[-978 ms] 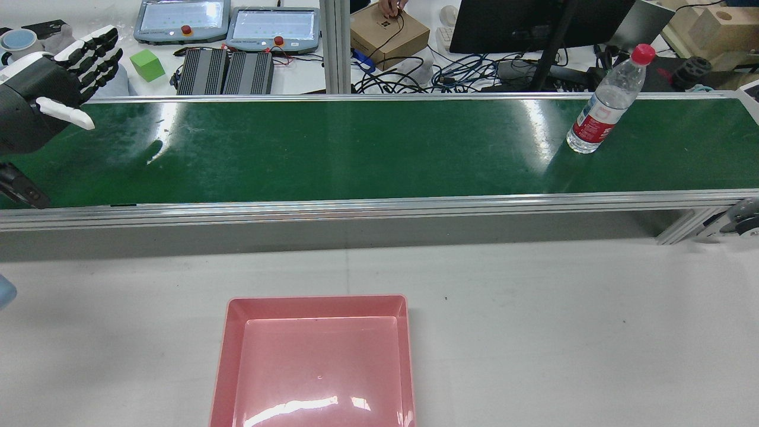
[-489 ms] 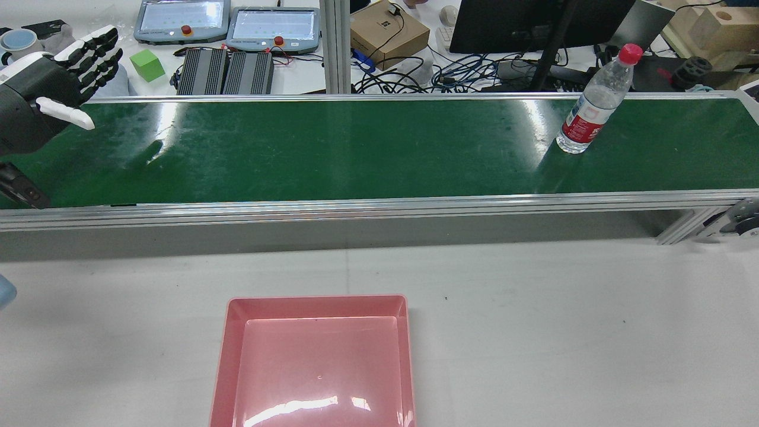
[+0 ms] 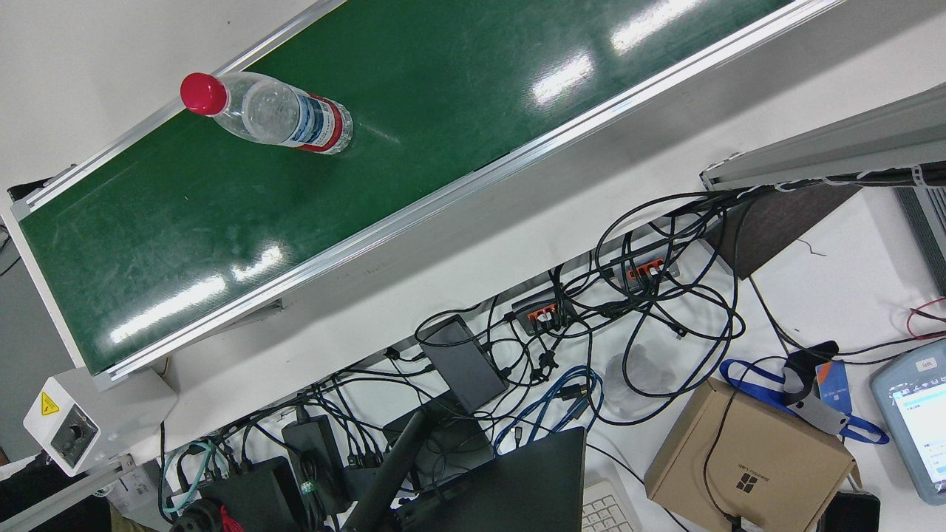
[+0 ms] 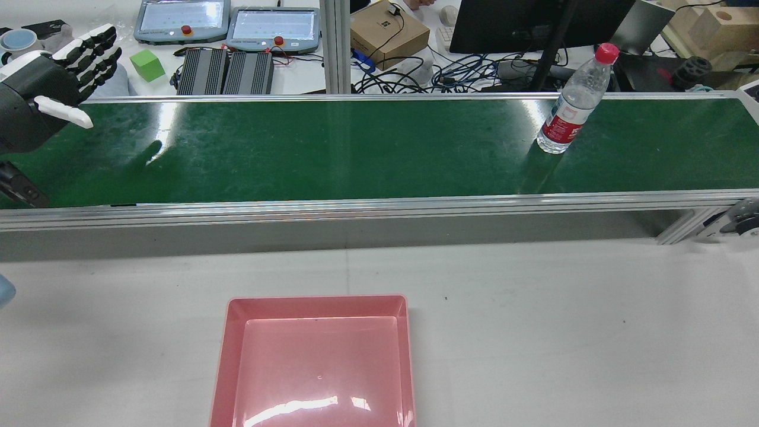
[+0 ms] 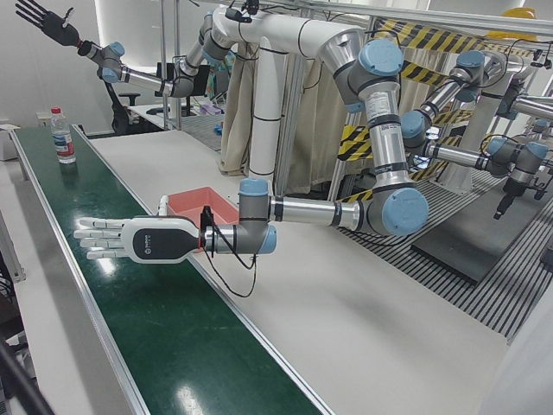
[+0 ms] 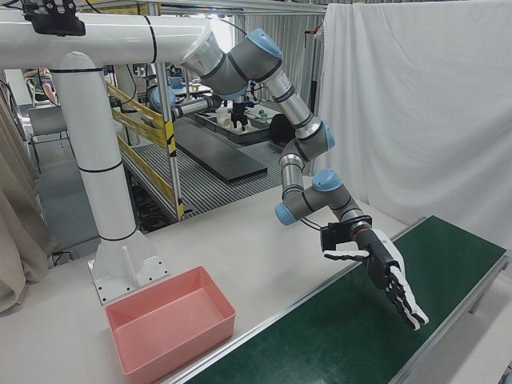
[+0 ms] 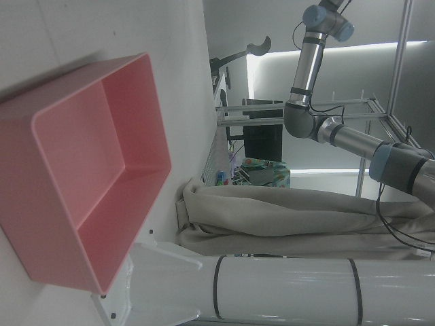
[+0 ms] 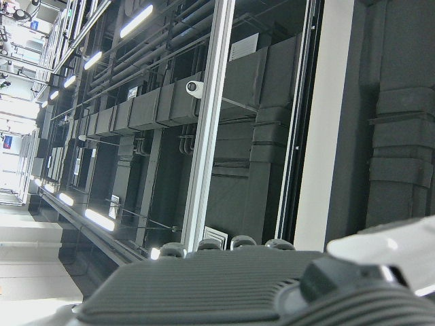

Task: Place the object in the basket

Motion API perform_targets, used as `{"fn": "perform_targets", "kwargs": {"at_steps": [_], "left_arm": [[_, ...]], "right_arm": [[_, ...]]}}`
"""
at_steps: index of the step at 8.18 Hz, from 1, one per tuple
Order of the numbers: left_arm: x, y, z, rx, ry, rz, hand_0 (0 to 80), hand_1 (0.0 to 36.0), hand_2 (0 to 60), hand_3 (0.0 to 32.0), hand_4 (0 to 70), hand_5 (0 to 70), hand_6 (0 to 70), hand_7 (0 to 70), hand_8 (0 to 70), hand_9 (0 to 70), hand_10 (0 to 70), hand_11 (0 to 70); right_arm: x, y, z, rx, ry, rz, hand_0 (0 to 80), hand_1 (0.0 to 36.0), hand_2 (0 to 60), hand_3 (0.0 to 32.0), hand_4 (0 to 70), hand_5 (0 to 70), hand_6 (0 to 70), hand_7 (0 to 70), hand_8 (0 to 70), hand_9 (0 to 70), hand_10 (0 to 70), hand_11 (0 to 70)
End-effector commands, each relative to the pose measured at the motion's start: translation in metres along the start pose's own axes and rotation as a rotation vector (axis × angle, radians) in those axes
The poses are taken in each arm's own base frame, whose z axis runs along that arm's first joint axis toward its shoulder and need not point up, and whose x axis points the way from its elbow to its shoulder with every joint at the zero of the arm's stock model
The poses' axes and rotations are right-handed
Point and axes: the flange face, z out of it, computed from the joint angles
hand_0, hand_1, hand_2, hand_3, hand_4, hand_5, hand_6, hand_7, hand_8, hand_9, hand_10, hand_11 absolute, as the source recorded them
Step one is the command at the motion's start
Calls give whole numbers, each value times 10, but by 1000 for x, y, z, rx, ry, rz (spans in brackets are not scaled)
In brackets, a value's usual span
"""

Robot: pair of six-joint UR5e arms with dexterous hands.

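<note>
Presently, scene: a long green conveyor belt (image 4: 332,148) crosses the far side of a pale counter (image 4: 533,332) in the rear view, from 9 o'clock to 3 o'clock.
Water bottle: the clear water bottle (image 4: 572,101) with a red cap and a red-and-white label stands upright on the belt toward its 3 o'clock end, nearer the far rail than the near one; nothing touches it. The front view shows the same bottle (image 3: 273,114) alone on the green surface, and the left-front view shows it small at the far end of the belt (image 5: 60,137).
Basket: the pink basket (image 4: 317,305) sits on the counter at 6 o'clock in the rear view, on the near side of the belt, with nothing inside. The bottle lies at about 2 o'clock from it, well apart.
Left robot hand: the left robot hand (image 4: 53,89) hangs over the 9 o'clock end of the belt, at about 10 o'clock from the basket, fingers (image 4: 95,53) spread and straight, holding nothing. The right-front view shows it (image 6: 384,276) flat above the belt.
Right robot hand: the right robot hand (image 5: 39,17) is raised high above the bottle's end of the belt, at 11 o'clock in the left-front view, fingers fanned apart and empty.
Left hand view: the basket (image 7: 102,170) fills its 9 o'clock side.
</note>
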Motion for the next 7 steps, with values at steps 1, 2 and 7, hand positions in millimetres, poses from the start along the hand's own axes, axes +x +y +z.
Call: {"fn": "perform_targets", "kwargs": {"at_steps": [1, 2, 7], "left_arm": [[-2, 0, 0, -1, -3, 0, 564, 89, 0, 0, 47, 101, 19, 0, 54, 41, 3, 19], [-2, 0, 0, -1, -3, 0, 565, 90, 0, 0, 47, 109, 19, 0, 53, 41, 7, 27], [2, 1, 1, -2, 4, -6, 580, 104, 0, 0, 45, 84, 16, 0, 49, 37, 9, 32]], "right_arm": [[0, 0, 0, 0, 0, 0, 0, 0, 0, 0, 0, 0, 0, 0, 0, 0, 0, 0], [0, 0, 0, 0, 0, 0, 0, 0, 0, 0, 0, 0, 0, 0, 0, 0, 0, 0], [0, 0, 0, 0, 0, 0, 0, 0, 0, 0, 0, 0, 0, 0, 0, 0, 0, 0]]}}
